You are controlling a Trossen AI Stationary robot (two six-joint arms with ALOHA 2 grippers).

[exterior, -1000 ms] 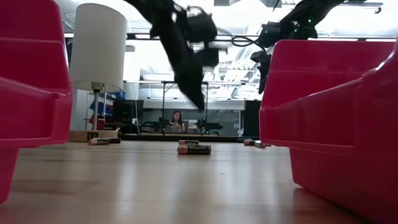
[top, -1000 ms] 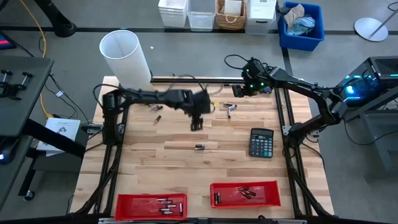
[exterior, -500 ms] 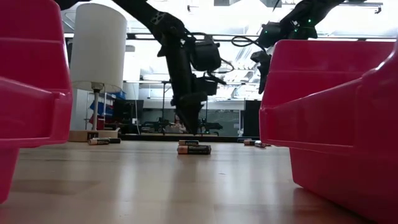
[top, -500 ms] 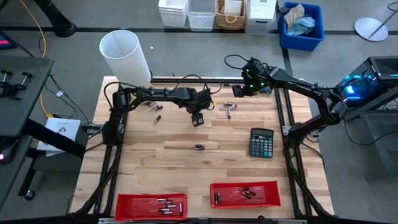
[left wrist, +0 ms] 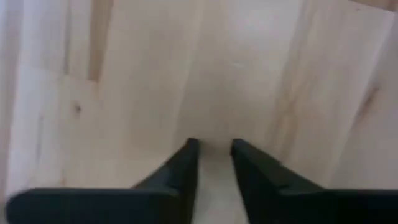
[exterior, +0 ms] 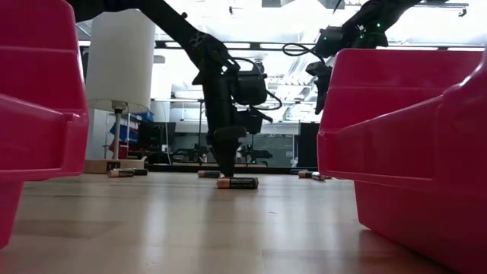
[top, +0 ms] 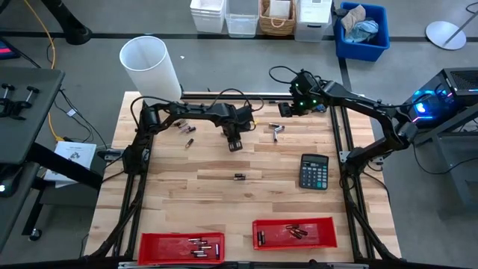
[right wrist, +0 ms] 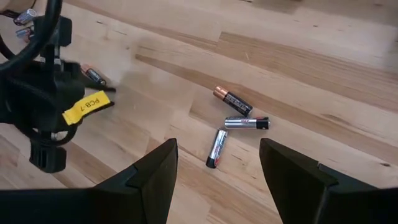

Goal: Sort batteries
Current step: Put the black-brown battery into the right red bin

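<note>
Small dark and silvery batteries lie loose on the wooden table: two (top: 239,176) at the middle, a few (top: 187,131) at the far left, and three (right wrist: 233,99) close together at the far right. My left gripper (top: 234,144) points down with its tips just above the wood, between those groups. In the left wrist view its fingers (left wrist: 214,146) stand a narrow gap apart with only bare wood between them. My right gripper (right wrist: 214,186) hangs open above the cluster of three, clear of the table.
Two red bins (top: 183,246) (top: 293,233) with several batteries stand at the near edge and fill both sides of the low view. A black calculator (top: 314,172) lies at the right. A white cylinder (top: 151,67) stands beyond the far left corner.
My left gripper has come down from well above the table until its tips are just over the wood, tipping more steeply downward as it sank. My right gripper has kept still.
</note>
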